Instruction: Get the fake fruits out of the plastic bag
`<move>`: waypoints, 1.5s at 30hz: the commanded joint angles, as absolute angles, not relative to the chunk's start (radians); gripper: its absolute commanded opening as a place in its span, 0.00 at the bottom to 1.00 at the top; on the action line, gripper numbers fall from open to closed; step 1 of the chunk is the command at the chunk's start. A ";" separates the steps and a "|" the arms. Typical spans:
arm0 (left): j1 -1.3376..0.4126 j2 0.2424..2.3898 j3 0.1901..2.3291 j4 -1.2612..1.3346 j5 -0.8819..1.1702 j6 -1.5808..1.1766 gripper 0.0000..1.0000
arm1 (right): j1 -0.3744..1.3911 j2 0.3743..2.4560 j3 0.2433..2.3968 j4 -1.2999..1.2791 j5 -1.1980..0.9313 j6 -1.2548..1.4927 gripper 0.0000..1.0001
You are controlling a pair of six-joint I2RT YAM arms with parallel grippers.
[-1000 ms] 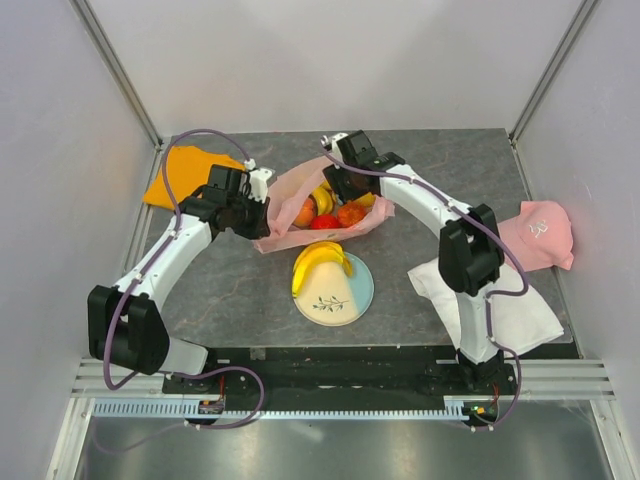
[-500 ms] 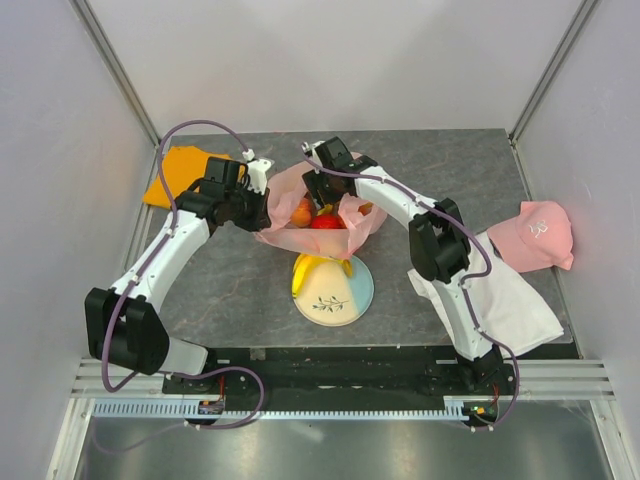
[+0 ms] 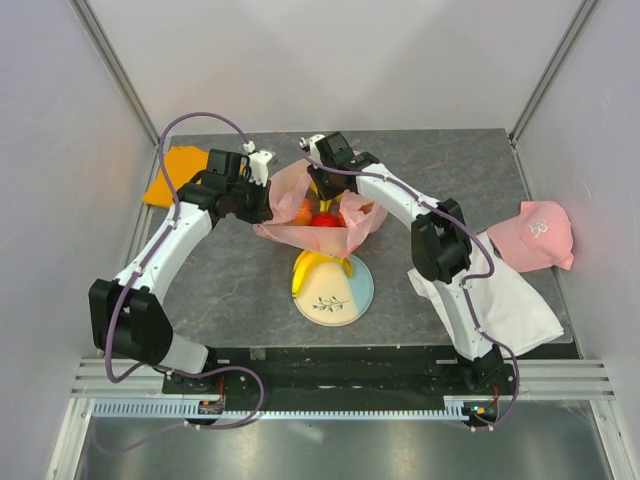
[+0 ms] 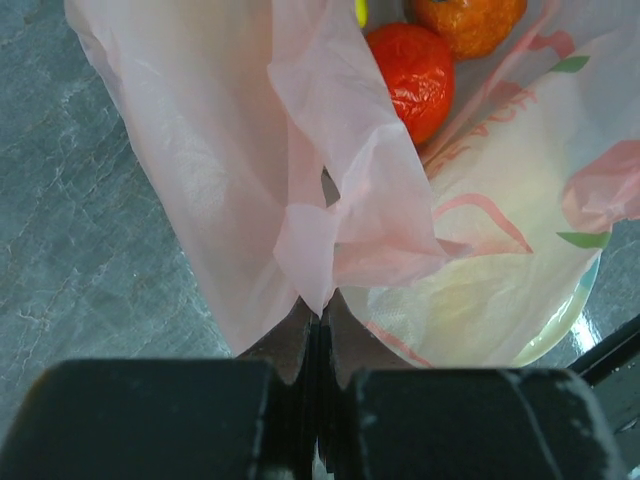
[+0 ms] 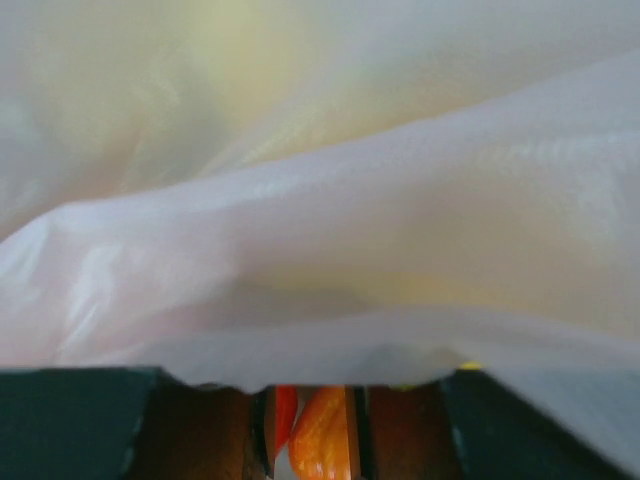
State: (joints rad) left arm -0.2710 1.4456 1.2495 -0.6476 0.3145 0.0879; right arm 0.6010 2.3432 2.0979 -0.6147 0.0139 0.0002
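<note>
The pink plastic bag [image 3: 352, 222] stands bunched at the table's middle. Inside it I see a red fruit [image 3: 322, 221] and an orange-peach fruit [image 3: 303, 211]. My left gripper [image 3: 266, 196] is shut on the bag's left rim. The left wrist view shows the film [image 4: 330, 200] pinched at my left gripper [image 4: 320, 308], with the red fruit [image 4: 412, 78] and an orange fruit [image 4: 470, 18] beyond. My right gripper [image 3: 325, 178] is inside the bag's open mouth, among the fruits. In the right wrist view, film [image 5: 320, 200] drapes over my right gripper [image 5: 308, 395] and hides its tips. Its jaws stand slightly apart, with an orange fruit [image 5: 322, 435] showing between them. A yellow banana bunch [image 3: 318, 266] lies on the plate.
A round pale plate [image 3: 358, 297] lies in front of the bag, and the bag's near edge overlaps the bananas. A folded orange cloth [image 3: 180, 170] lies at the back left. A pink cap [image 3: 540, 232] and a white cloth [image 3: 515, 305] lie at the right.
My right gripper has moved left and lower inside the bag. The bag has bunched up higher, and its near edge now covers the bananas' top. My left gripper has shifted slightly away, still holding the rim.
</note>
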 commanded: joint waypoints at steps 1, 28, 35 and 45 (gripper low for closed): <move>-0.275 1.474 1.331 -0.591 0.288 0.032 0.02 | 0.600 2.146 2.056 -0.607 -0.021 -0.089 0.00; -0.275 1.493 1.420 -0.491 0.258 -0.008 0.02 | 0.604 1.370 1.652 -1.066 -0.478 -0.420 0.00; -0.275 1.476 1.413 -0.489 0.285 -0.002 0.02 | 0.719 1.361 1.407 -1.121 -0.611 -0.546 0.00; -0.275 1.407 1.355 -0.503 0.302 0.072 0.01 | 0.745 1.506 1.250 -0.853 -0.541 -0.488 0.00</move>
